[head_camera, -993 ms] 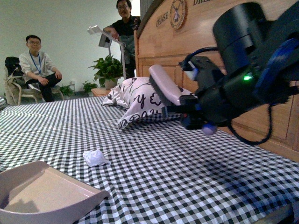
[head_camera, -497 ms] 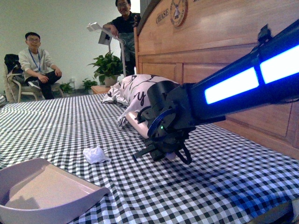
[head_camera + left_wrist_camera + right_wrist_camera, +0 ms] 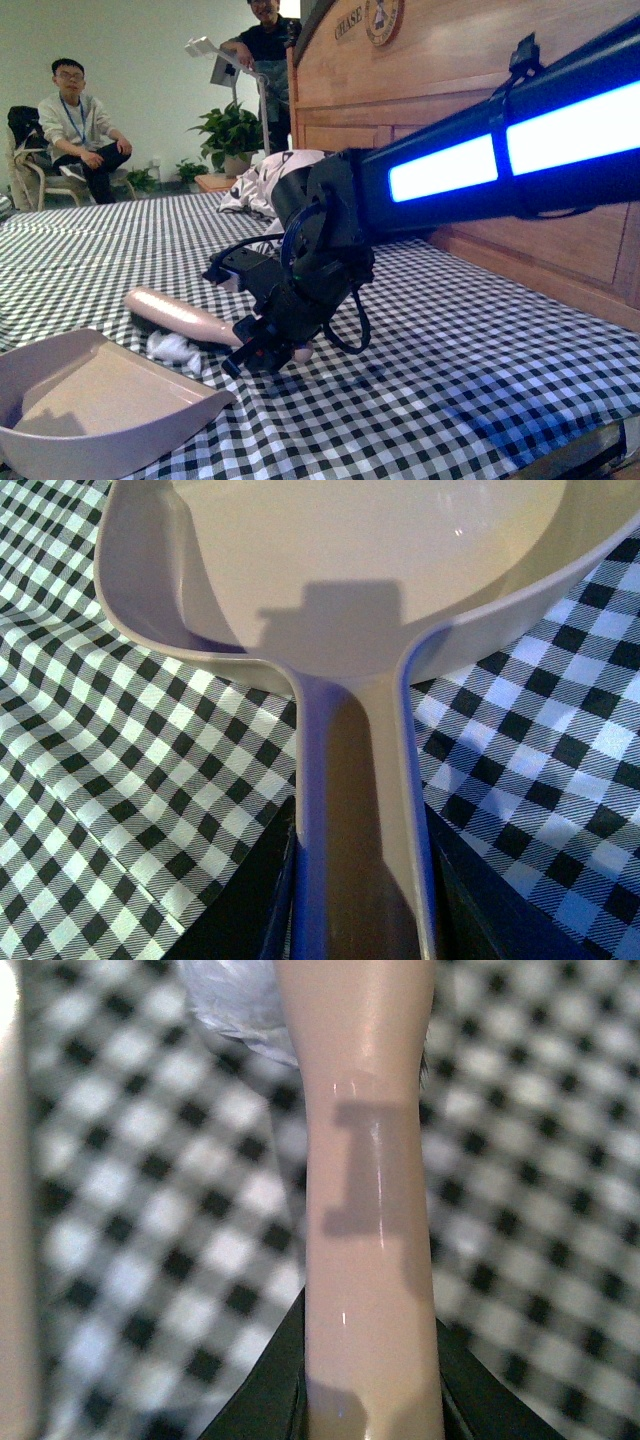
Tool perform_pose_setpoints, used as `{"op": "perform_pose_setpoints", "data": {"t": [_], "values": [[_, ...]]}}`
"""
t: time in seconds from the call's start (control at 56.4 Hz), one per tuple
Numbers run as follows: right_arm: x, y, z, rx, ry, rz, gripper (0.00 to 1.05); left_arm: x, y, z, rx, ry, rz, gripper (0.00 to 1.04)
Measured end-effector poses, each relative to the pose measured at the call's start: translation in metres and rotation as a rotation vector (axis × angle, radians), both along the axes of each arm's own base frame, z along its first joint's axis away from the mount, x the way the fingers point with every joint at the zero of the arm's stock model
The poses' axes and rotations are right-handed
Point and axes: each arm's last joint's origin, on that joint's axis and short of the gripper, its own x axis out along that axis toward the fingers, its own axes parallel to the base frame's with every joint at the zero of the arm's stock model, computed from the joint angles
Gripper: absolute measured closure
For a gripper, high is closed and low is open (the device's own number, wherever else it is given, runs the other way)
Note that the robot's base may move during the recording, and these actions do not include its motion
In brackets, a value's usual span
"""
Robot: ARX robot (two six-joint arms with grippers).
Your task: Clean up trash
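Held nearest to the camera, the dustpan (image 3: pixel 90 400) lies low on the checkered cloth (image 3: pixel 450 370) at the front left; in the left wrist view its handle (image 3: pixel 360 820) runs between the dark jaws of the left gripper (image 3: pixel 360 900), which is clamped on it. Just beyond the pan's open edge lies the trash (image 3: pixel 172 347), a small crumpled white wad on the cloth, also seen blurred in the right wrist view (image 3: pixel 235 1000). Touching or just over the wad is the pinkish brush (image 3: pixel 185 315), whose handle (image 3: pixel 365 1210) is gripped tight by the right gripper (image 3: pixel 268 345), at the end of an arm with a glowing blue strip. Farther back rest a printed pillow (image 3: pixel 262 185), a wooden headboard (image 3: pixel 440 70), potted plants (image 3: pixel 232 135) and two people (image 3: pixel 75 125).
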Motion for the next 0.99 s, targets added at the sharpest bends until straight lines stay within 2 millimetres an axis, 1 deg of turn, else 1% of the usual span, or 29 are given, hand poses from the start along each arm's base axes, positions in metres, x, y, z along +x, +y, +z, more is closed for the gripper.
{"op": "perform_pose_setpoints", "data": {"t": [0.035, 0.071, 0.089, 0.124, 0.16, 0.195, 0.248, 0.266, 0.284, 0.302, 0.337, 0.408, 0.444, 0.497, 0.621, 0.674, 0.692, 0.727, 0.745, 0.781, 0.816, 0.852, 0.887, 0.905, 0.94, 0.976, 0.993], "values": [[-0.004, -0.004, 0.007, 0.007, 0.040, 0.045, 0.86, 0.000, 0.000, 0.000, 0.000, 0.000, 0.000, 0.76], [-0.008, -0.013, 0.021, 0.030, 0.097, 0.084, 0.86, 0.000, 0.000, 0.000, 0.000, 0.000, 0.000, 0.76], [-0.011, -0.020, 0.034, 0.063, 0.131, 0.105, 0.86, 0.000, 0.000, 0.000, 0.000, 0.000, -0.001, 0.76], [-0.014, -0.032, 0.056, 0.127, 0.142, 0.130, 0.86, 0.000, 0.000, 0.000, 0.000, 0.000, -0.001, 0.76], [-0.018, -0.046, 0.082, 0.182, 0.129, 0.144, 0.86, 0.000, 0.000, 0.000, 0.000, 0.000, -0.001, 0.76], [-0.021, -0.053, 0.095, 0.205, 0.121, 0.147, 0.86, 0.000, 0.000, 0.000, 0.000, 0.000, -0.001, 0.76], [-0.031, -0.075, 0.127, 0.266, 0.097, 0.152, 0.86, 0.000, 0.000, 0.000, 0.000, 0.000, -0.001, 0.76], [-0.033, -0.079, 0.134, 0.276, 0.086, 0.152, 0.86, 0.000, 0.000, 0.000, 0.000, 0.000, -0.001, 0.76], [-0.037, -0.087, 0.146, 0.292, 0.062, 0.149, 0.86, 0.000, 0.000, 0.000, 0.000, 0.000, -0.001, 0.76], [-0.039, -0.091, 0.151, 0.300, 0.050, 0.148, 0.86, 0.000, 0.000, 0.000, 0.000, 0.000, -0.001, 0.76], [-0.048, -0.107, 0.171, 0.325, 0.011, 0.139, 0.86, 0.000, 0.000, 0.000, 0.001, 0.000, 0.000, 0.76], [-0.060, -0.128, 0.189, 0.357, -0.039, 0.123, 0.86, 0.000, 0.000, 0.000, 0.001, 0.000, 0.000, 0.76], [-0.064, -0.136, 0.194, 0.372, -0.063, 0.111, 0.86, 0.000, 0.000, 0.000, 0.000, 0.000, 0.000, 0.76], [-0.067, -0.148, 0.196, 0.394, -0.108, 0.086, 0.86, 0.000, 0.000, 0.000, 0.001, 0.000, 0.000, 0.76], [-0.062, -0.168, 0.188, 0.430, -0.220, -0.032, 0.86, 0.000, 0.000, 0.000, 0.000, 0.000, -0.001, 0.76], [-0.058, -0.184, 0.182, 0.462, -0.268, -0.163, 0.86, 0.000, 0.000, 0.000, 0.000, 0.000, -0.001, 0.76], [-0.057, -0.193, 0.180, 0.490, -0.280, -0.216, 0.86, 0.000, 0.000, 0.000, 0.000, 0.000, -0.001, 0.76], [-0.058, -0.207, 0.179, 0.530, -0.291, -0.282, 0.86, 0.000, 0.000, 0.000, 0.000, 0.000, -0.001, 0.76], [-0.059, -0.210, 0.179, 0.537, -0.297, -0.292, 0.86, 0.000, 0.000, 0.000, 0.000, 0.000, -0.001, 0.76], [-0.063, -0.221, 0.179, 0.571, -0.296, -0.332, 0.86, 0.000, 0.000, 0.000, -0.001, -0.002, -0.001, 0.76], [-0.069, -0.231, 0.181, 0.603, -0.292, -0.369, 0.86, 0.001, 0.000, -0.001, -0.015, -0.041, 0.015, 0.76], [-0.076, -0.241, 0.183, 0.631, -0.291, -0.404, 0.86, 0.000, 0.000, -0.003, -0.029, -0.100, 0.048, 0.76], [-0.087, -0.254, 0.188, 0.668, -0.293, -0.436, 0.86, 0.000, 0.000, -0.002, -0.055, -0.181, 0.094, 0.76], [-0.091, -0.257, 0.189, 0.674, -0.296, -0.440, 0.86, 0.000, 0.000, -0.001, -0.065, -0.199, 0.107, 0.76], [-0.101, -0.264, 0.193, 0.701, -0.297, -0.455, 0.86, 0.001, 0.000, 0.003, -0.108, -0.248, 0.146, 0.76], [-0.114, -0.272, 0.197, 0.734, -0.297, -0.468, 0.86, 0.001, 0.000, 0.013, -0.142, -0.312, 0.188, 0.76], [-0.118, -0.274, 0.198, 0.741, -0.299, -0.471, 0.86, 0.000, 0.000, 0.016, -0.152, -0.327, 0.198, 0.76]]}}
